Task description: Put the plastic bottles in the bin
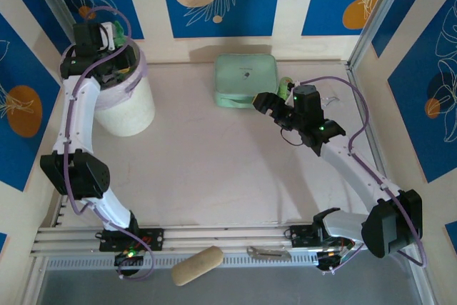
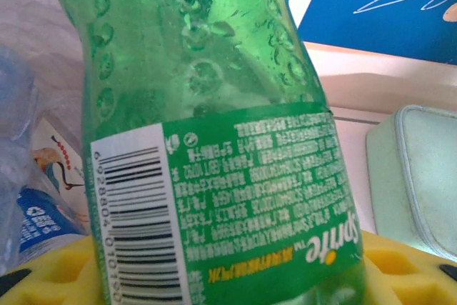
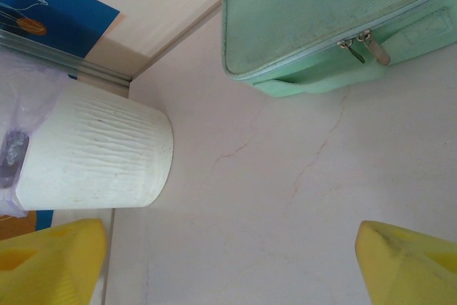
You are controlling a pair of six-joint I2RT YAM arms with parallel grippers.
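White-linked, black-jointed arms (image 1: pixel 80 112) are trailing lilac cables (image 1: pixel 365 116); the fingers (image 3: pixel 53 262) are showing bright yellow.

left arm (image 1: pixel 78 119): stretched to the far left
left gripper (image 1: pixel 111 39): fingers (image 2: pixel 57 276) clamped on green bottle (image 2: pixel 207 105), tilted, pointing more sideways than down
right arm (image 1: pixel 350 162): reaching far
right gripper (image 1: pixel 263 101): fingers (image 3: pixel 50 262) spread wide, empty

mint-green zip case (image 1: pixel 245 81) flat on the table (image 1: pixel 214 169), tan roll (image 1: pixel 197 265), small metal tool (image 1: pixel 268 252) near it
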